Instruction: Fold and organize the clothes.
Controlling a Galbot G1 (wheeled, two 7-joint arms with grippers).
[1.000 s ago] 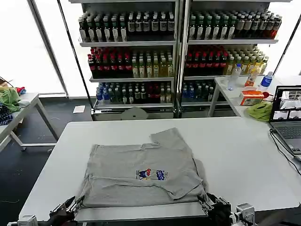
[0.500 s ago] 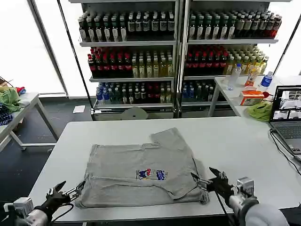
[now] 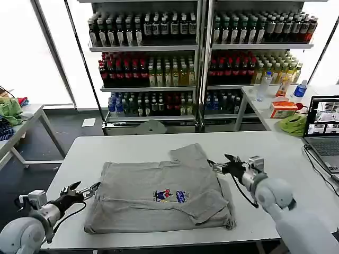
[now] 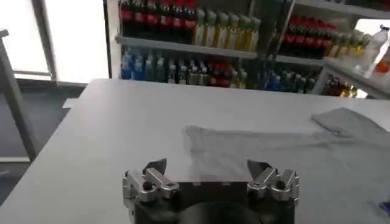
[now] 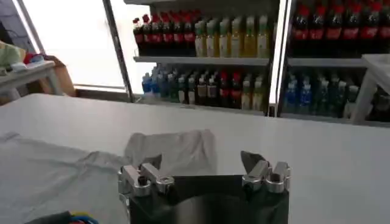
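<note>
Grey shirt [image 3: 161,196] lies partly folded on my white worktop [image 3: 275,153], toward the near edge, chest print up, one sleeve pointing at the far edge. My left end effector [image 3: 83,190] hovers at the shirt's left edge, near the worktop's left edge, fingers spread wide, holding nothing. My right end effector [image 3: 222,164] sits just off the shirt's right side, fingers wide apart, also holding nothing. Laptop [image 3: 323,129] at the worktop's right edge. Behind the worktop: shelves of bottled drinks [image 3: 201,58] against bright windows. Side table [image 3: 24,119] to the left with green cloth [image 3: 9,110]; another green heap [image 3: 292,125] on the table at right.
</note>
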